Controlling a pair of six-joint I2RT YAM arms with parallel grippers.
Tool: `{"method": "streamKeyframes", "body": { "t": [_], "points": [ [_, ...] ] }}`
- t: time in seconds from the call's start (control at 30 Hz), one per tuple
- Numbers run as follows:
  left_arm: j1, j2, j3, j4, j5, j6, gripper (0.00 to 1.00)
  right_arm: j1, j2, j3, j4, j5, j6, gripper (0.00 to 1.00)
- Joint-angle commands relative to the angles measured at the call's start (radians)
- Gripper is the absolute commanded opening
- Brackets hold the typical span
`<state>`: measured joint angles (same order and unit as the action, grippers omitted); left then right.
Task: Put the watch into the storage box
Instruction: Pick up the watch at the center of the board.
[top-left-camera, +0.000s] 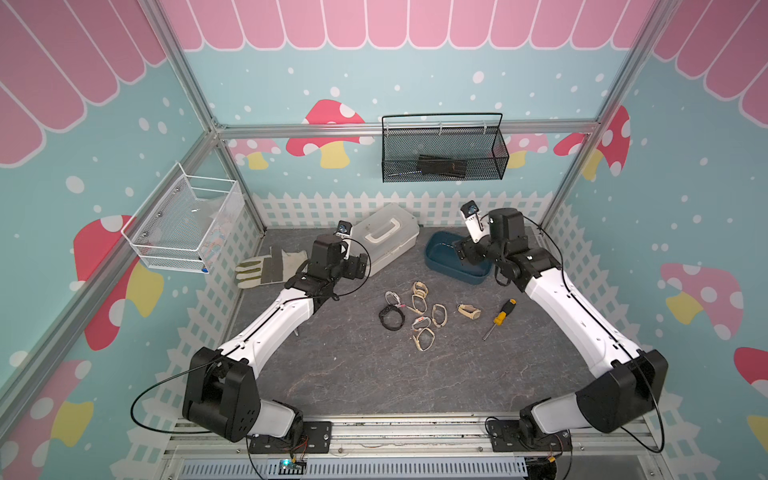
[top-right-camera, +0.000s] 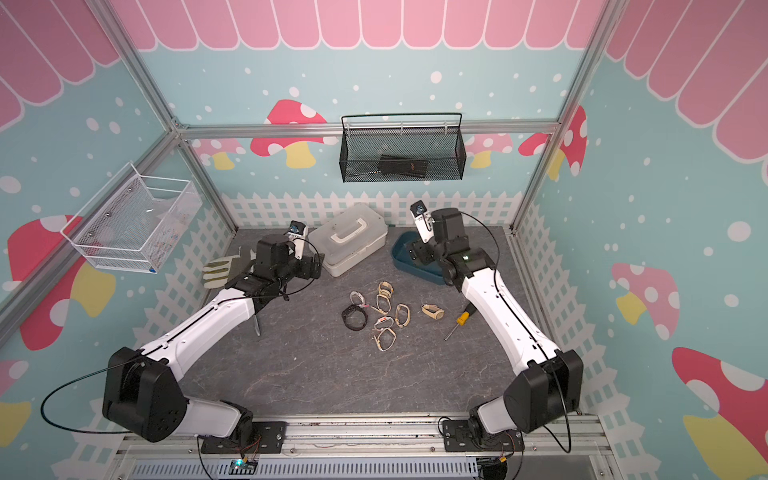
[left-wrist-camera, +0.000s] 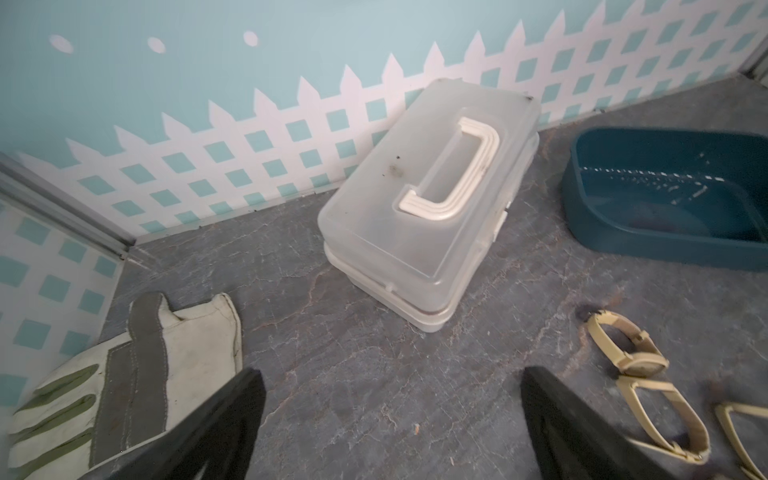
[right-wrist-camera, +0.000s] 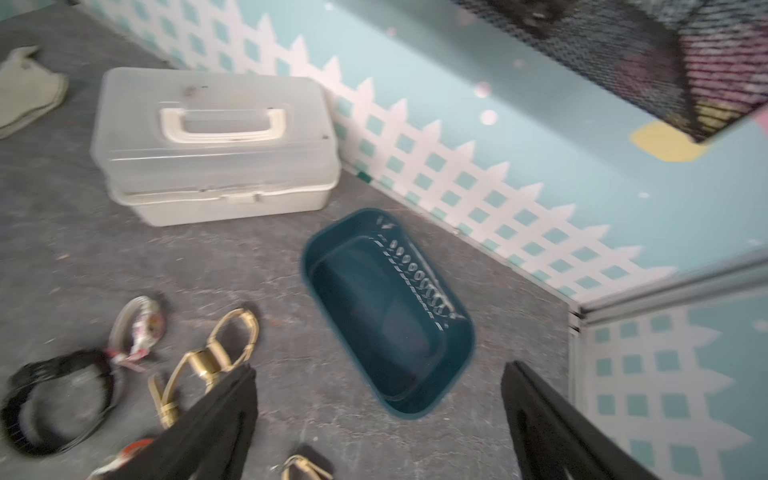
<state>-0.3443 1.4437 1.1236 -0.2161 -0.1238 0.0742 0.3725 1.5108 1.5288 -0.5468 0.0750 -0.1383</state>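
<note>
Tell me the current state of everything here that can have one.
storage box: lidless, empty.
white case: lid closed.
watches: lying loose, none boxed.
screwdriver: lying flat, untouched.
left end effector: open, empty.
right end effector: open, empty.

The tabletop (top-left-camera: 357, 374) is dark grey with pale marble-like veins. At upper centre of the frame, the storage box (top-left-camera: 446, 269) is dark teal-blue and the case (top-left-camera: 395, 249) is milky white with a cream handle. The beige watches (top-left-camera: 468, 311) lie mid-frame with a black watch (top-left-camera: 382, 316). The screwdriver (top-left-camera: 500, 316) is yellow and black. The glove (top-left-camera: 266, 270) is off-white with olive stripes. The walls (top-left-camera: 415, 79) are pale turquoise with white dots, red and pink mushrooms, a white picket fence and pink scallops.
</note>
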Motion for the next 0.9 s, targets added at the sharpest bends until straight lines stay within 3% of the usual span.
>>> {"method": "streamKeyframes", "body": {
  "t": [0.0, 0.13, 0.33, 0.87],
  "points": [
    [-0.016, 0.015, 0.036, -0.128, 0.071, 0.032, 0.99, -0.004, 0.126, 0.171, -0.496, -0.063, -0.016, 0.92],
    [-0.025, 0.031, 0.036, -0.128, 0.118, 0.021, 0.99, -0.002, 0.235, 0.238, -0.683, -0.059, -0.020, 0.90],
    [-0.044, 0.052, 0.043, -0.126, 0.137, 0.016, 0.99, -0.006, 0.350, 0.218, -0.730, -0.069, -0.015, 0.83],
    [-0.056, 0.076, 0.036, -0.127, 0.132, 0.015, 0.99, -0.029, 0.536, 0.148, -0.654, -0.132, -0.026, 0.55]
  ]
}}
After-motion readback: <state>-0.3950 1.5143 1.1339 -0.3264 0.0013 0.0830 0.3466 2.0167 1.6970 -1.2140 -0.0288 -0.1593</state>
